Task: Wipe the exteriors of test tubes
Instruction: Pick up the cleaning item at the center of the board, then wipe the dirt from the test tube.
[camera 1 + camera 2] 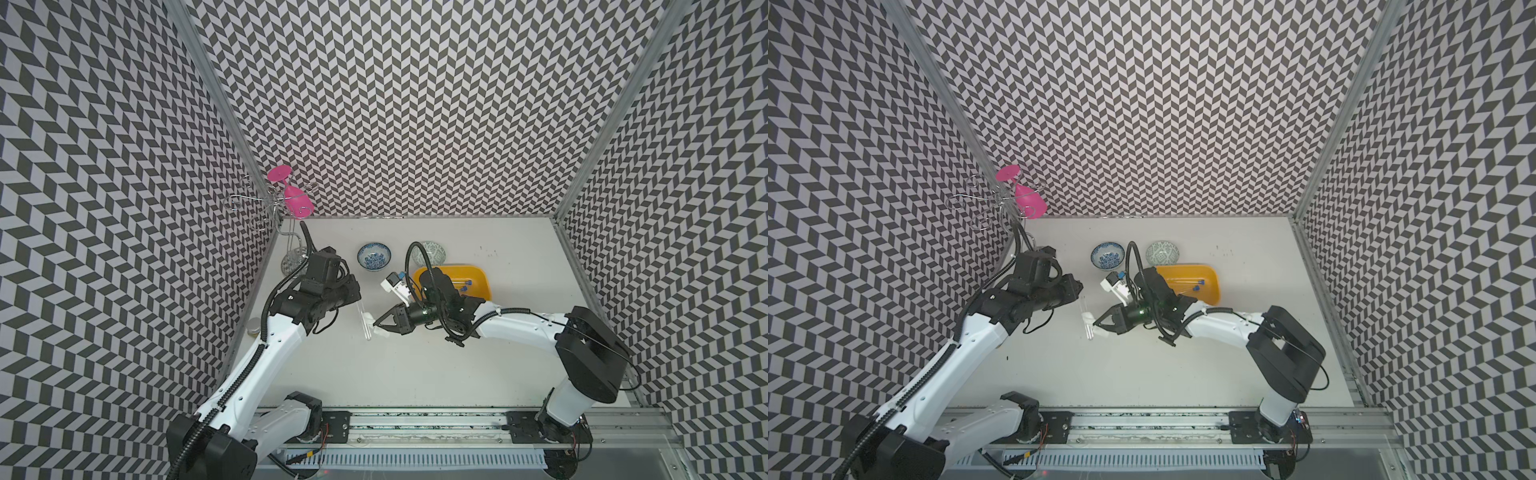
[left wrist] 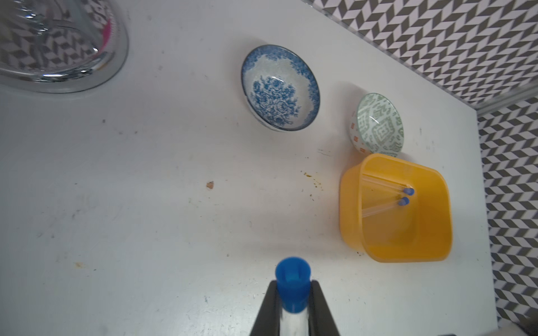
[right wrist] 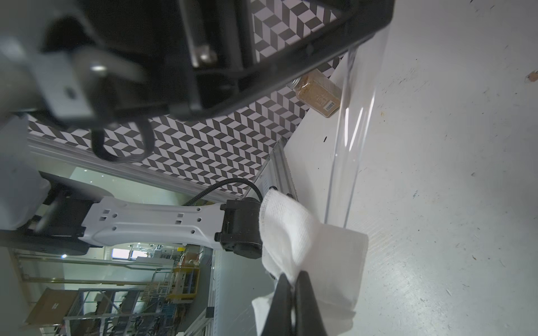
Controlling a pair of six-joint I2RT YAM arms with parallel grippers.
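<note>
My left gripper [image 2: 292, 286] is shut on a clear test tube [image 1: 364, 323] just below its blue cap [image 2: 292, 279]; the tube hangs out over the table in both top views. My right gripper [image 3: 292, 280] is shut on a small white tissue [image 3: 314, 247], which is folded around the tube's lower end [image 3: 352, 139]. In a top view the right gripper [image 1: 377, 328] sits right beside the tube, tissue [image 1: 368, 319] touching it. Two more blue-capped test tubes [image 2: 384, 186] lie in the orange tub [image 2: 407, 247].
A blue floral bowl [image 1: 374, 256] and a green patterned bowl [image 1: 434, 250] stand behind the orange tub [image 1: 457, 268]. A wire rack holding a pink glass [image 1: 297, 199] stands at the back left. A spice jar [image 3: 318, 93] sits by the left wall.
</note>
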